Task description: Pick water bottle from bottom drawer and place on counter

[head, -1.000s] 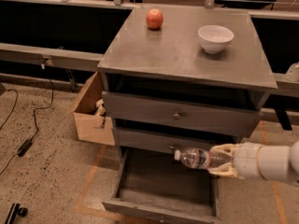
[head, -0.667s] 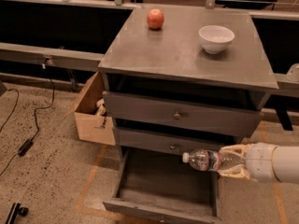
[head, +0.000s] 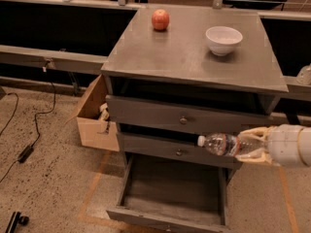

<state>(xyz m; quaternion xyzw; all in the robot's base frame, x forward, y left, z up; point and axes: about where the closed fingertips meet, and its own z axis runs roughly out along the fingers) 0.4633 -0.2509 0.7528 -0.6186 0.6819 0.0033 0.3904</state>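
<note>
My gripper (head: 250, 144) comes in from the right edge and is shut on the water bottle (head: 221, 144). The clear bottle lies sideways, its white cap pointing left, in front of the middle drawer's face. It hangs above the right side of the open bottom drawer (head: 177, 191), whose grey floor is bare. The counter (head: 189, 52) is the grey top of the cabinet, above and to the left of the gripper.
A red apple (head: 160, 19) sits at the counter's back left and a white bowl (head: 223, 40) at its back right. A cardboard box (head: 95, 115) stands on the floor left of the cabinet. Cables (head: 29, 130) lie on the floor at far left.
The gripper with the bottle has moved up and slightly to the right, away from the drawer's middle. The bottle stays sideways in the grip.
</note>
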